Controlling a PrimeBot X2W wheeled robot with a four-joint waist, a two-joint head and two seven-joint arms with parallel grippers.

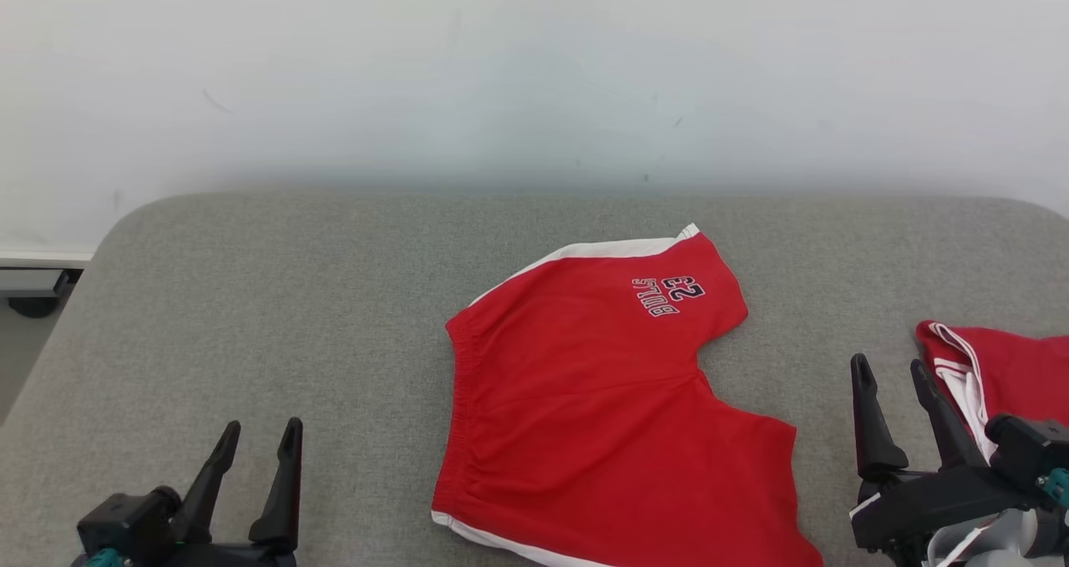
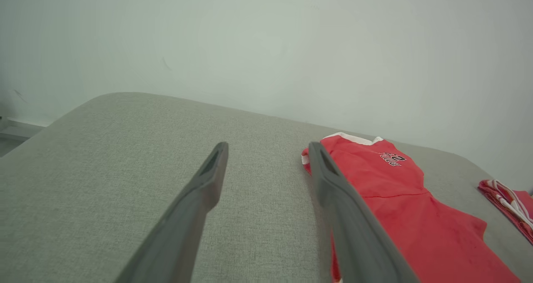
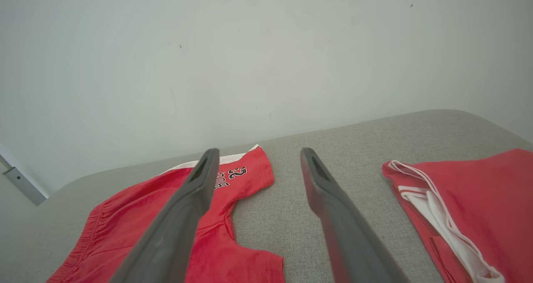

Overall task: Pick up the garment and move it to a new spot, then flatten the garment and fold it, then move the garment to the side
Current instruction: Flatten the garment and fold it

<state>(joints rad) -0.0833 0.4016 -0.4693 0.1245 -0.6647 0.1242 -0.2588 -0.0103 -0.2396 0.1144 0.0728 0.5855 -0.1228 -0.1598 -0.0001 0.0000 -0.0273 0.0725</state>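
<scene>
So at this point the red shorts (image 1: pixel 601 400) were lying spread out on the grey padded bench (image 1: pixel 250 300), a bit right of its middle and running down toward the near edge. The elastic waistband (image 1: pixel 459 400) faced the bench's left edge and the two legs pointed toward the right edge. One leg sat further back and carried a dark number-and-letters print (image 1: pixel 668 296), which read upside down from the head camera. The other leg lay closer to the near edge. A white stripe ran along the far side of the shorts and another along the near side. The fabric looked pretty flat, just light creasing around the crotch.

The left gripper (image 1: pixel 263 425) sat by the near left corner over bare cover, off to the left of the waistband and not touching it. Its jaws were spread wide with nothing between them, and its wrist camera showed plain grey cloth between the two fingers (image 2: pixel 208 179).

The right gripper (image 1: pixel 889 362) was over by the near right side, also spread wide and empty. From its wrist camera the fingers (image 3: pixel 325 191) framed the bare strip of bench between the shorts and a second red garment (image 1: pixel 1010 367). That one had white trim and lay folded at the right edge. In the head view one right finger overlapped it, though I couldn't tell if they touched.

A plain pale wall (image 1: pixel 534 66) stood behind the far edge
</scene>
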